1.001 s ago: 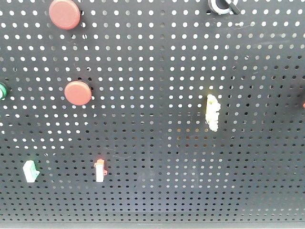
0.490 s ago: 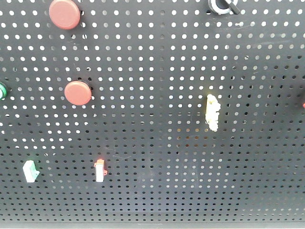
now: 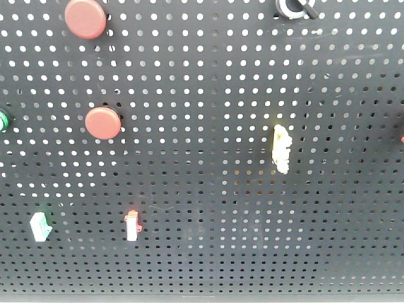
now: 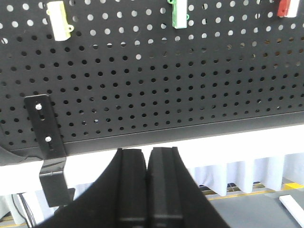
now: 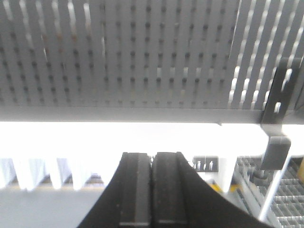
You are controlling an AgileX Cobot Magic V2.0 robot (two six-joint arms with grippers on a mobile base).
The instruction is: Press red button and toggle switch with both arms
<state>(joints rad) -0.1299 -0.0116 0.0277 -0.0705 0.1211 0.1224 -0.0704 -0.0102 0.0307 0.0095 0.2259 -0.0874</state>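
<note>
On the front view the black pegboard fills the frame. The red button sits at eleven o'clock near the top edge, and the toggle switch at one o'clock is cut by the top edge, its lever stub pointing right. A smaller red disc lies at nine o'clock below the button, a yellow tab at three o'clock, and green and red tabs toward seven. Neither arm shows here. In the wrist views the left gripper and right gripper have their jaws pressed together, empty, below the board's lower edge.
</note>
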